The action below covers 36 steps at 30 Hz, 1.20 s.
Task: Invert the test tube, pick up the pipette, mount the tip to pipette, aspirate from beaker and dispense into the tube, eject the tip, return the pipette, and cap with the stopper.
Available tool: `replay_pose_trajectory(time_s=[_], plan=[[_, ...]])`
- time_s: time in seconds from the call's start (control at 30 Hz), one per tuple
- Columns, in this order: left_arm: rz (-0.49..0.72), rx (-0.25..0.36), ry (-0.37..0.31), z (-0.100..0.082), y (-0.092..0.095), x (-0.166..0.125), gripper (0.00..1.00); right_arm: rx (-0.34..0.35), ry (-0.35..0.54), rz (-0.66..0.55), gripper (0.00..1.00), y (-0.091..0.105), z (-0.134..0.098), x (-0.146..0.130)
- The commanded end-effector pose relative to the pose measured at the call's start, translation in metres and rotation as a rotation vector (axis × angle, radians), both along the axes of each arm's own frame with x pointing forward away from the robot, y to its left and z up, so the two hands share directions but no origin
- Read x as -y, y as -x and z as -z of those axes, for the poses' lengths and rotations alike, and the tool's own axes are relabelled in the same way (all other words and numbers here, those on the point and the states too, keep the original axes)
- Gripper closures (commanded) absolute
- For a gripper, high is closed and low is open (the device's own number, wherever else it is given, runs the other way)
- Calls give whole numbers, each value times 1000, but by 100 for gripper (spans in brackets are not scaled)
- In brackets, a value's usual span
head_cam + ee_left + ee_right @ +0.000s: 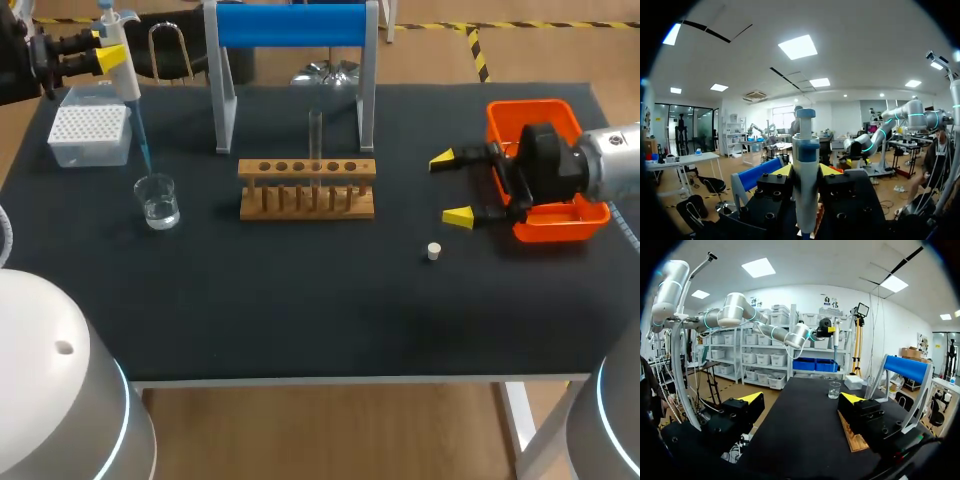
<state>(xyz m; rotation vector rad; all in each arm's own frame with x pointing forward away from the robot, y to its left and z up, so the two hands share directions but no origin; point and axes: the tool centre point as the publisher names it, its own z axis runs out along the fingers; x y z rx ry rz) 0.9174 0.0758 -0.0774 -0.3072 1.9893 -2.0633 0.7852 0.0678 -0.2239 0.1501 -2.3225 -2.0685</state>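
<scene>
Over the back-left corner of the table (300, 320), left gripper (108, 58) is clamped on the pipette (127, 82), its blue tip (142, 145) slanting down to the mouth of the beaker (158, 203). Tube (315, 140) stands upright in the rack (307, 190) mid-table; stopper (433, 251) lies loose nearer the front-right. Right gripper (450, 188) sits by the orange bin (530, 106) at the right edge, 2 fingers spread, released.

From my station everything reads bright and even: flat ceiling panels (797, 46) overhead flood the room, and the nearest of them burn out to plain white in both wrist views. The dark tabletop (300, 300) soaks up that light, so shadows under the rack (307, 187) are soft and faint, and its surface stays matte. Only the glass beaker (158, 201) and its water catch small highlights.
</scene>
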Motion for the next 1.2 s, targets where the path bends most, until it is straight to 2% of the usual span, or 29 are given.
replay_pose_trajectory(time_s=[0.03, 0.83, 1.03, 1.2], plan=[[5, 0, 1, 0, -1, -1, 100, 1, 1, 0, 0, 0, 0, 0], [5, 0, 1, 0, -1, -1, 100, 1, 1, 0, 0, 0, 0, 0], [5, 0, 1, 0, -1, -1, 100, 11, 21, 11, 0, 10, -6, -31], [5, 0, 1, 0, -1, -1, 100, 22, 63, -37, 0, 25, -8, -73]])
